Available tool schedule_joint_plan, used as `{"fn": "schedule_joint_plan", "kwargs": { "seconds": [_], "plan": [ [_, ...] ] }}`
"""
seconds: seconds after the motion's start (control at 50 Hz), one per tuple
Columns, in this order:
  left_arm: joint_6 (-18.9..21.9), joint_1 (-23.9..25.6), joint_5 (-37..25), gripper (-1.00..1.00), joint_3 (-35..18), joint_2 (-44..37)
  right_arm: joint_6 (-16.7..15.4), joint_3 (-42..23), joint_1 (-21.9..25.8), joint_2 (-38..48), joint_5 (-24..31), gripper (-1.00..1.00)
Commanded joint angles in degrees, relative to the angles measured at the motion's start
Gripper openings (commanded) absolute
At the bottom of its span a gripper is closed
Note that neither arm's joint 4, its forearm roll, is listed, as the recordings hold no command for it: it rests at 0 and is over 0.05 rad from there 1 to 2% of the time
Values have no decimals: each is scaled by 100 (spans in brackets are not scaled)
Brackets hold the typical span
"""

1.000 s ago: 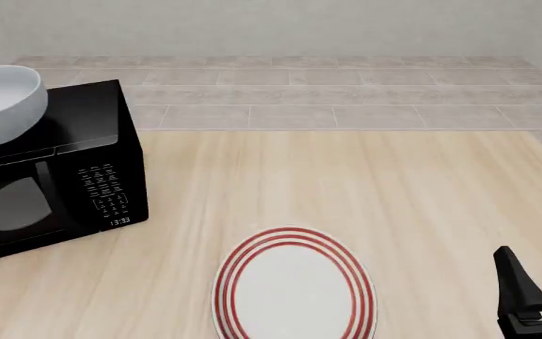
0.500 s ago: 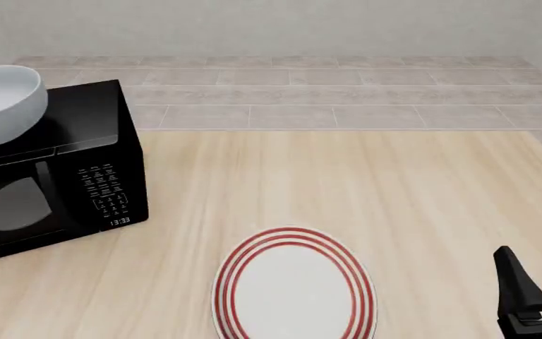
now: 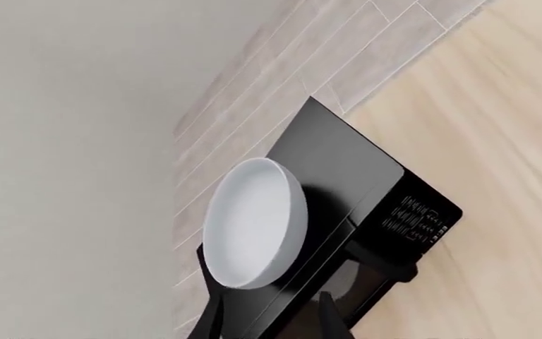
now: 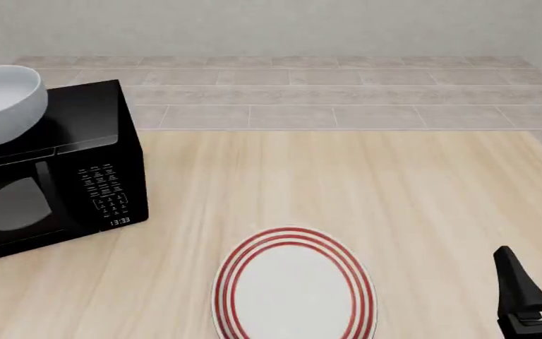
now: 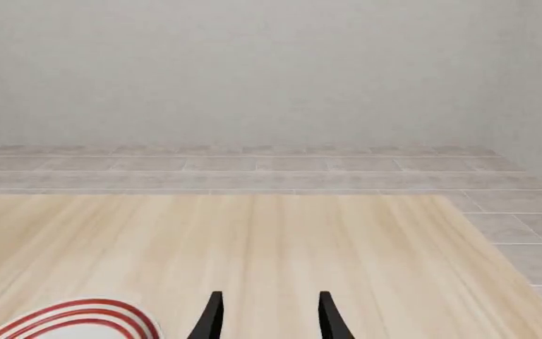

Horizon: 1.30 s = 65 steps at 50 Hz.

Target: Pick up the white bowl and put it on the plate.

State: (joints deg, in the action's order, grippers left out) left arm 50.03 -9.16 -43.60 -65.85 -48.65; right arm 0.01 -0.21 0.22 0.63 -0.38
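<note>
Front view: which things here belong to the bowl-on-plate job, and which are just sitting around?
Part of the job:
- white bowl, on top of the microwave
- plate, on the table
- left pincer, open near the bowl

Just there:
- microwave
- right pincer, open, idle beside the plate

Front cam overhead; wrist cams low (only right shares plate (image 4: 295, 286) w/ front).

Even, bright, shadow-soft render; sharp throughout, with only a mild sheen on the white bowl (image 4: 3, 102).
</note>
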Motion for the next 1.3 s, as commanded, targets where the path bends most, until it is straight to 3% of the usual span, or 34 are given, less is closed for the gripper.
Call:
{"fn": "schedule_joint_plan", "kwargs": {
  "seconds": [0.02, 0.5, 1.0, 1.24, 1.3],
  "plan": [
    [113, -206, 2, 100, -133, -263, 0, -4, -21, -9, 15, 100],
    [469, -213, 1188, 100, 273, -943, 0, -4, -23, -8, 15, 100],
    [457, -101, 1652, 100, 702, -1284, -1, -4, -22, -8, 15, 100],
    [307, -164, 1714, 100, 617, -1465, -1, -4, -22, -7, 15, 100],
    [491, -318, 1847, 100, 740, -1526, 1, -4, -24, -7, 15, 100]
  ]
}}
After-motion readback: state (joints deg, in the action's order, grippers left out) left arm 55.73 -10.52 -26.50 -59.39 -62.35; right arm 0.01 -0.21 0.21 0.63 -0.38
